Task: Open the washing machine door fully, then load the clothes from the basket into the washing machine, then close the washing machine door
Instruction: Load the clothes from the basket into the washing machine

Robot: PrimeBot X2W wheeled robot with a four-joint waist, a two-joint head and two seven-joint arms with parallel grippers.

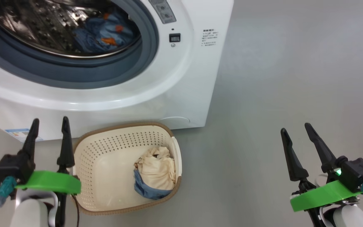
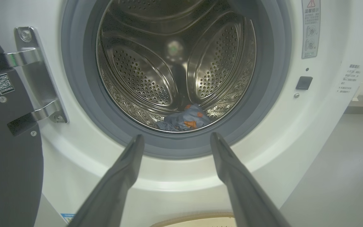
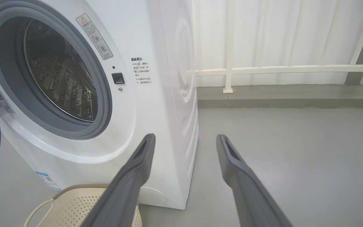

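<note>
The washing machine door (image 2: 8,164) stands swung wide, left of the basket (image 1: 121,126). Its free edge points away from the machine toward the robot, which leaves the drum (image 1: 27,25) mouth clear for loading. The left hand (image 1: 50,120) hovers just beside the basket's left rim, fingers apart and empty, tips aimed at the washing machine (image 1: 181,94) behind the basket. I judge this a ready stance for reaching in.

The basket sits on the floor (image 1: 263,94) close against the machine's foot. Its long axis seems to run along the machine's front, though the angle makes that uncertain. The blue printed garment (image 1: 106,31) lies in the drum, above and behind the basket. The cream garment (image 1: 158,170) is bunched against the basket's right wall, its length running from the machine toward the robot.

Well right of the basket, the right hand (image 1: 295,127) hangs over bare floor, fingers spread, holding nothing.
</note>
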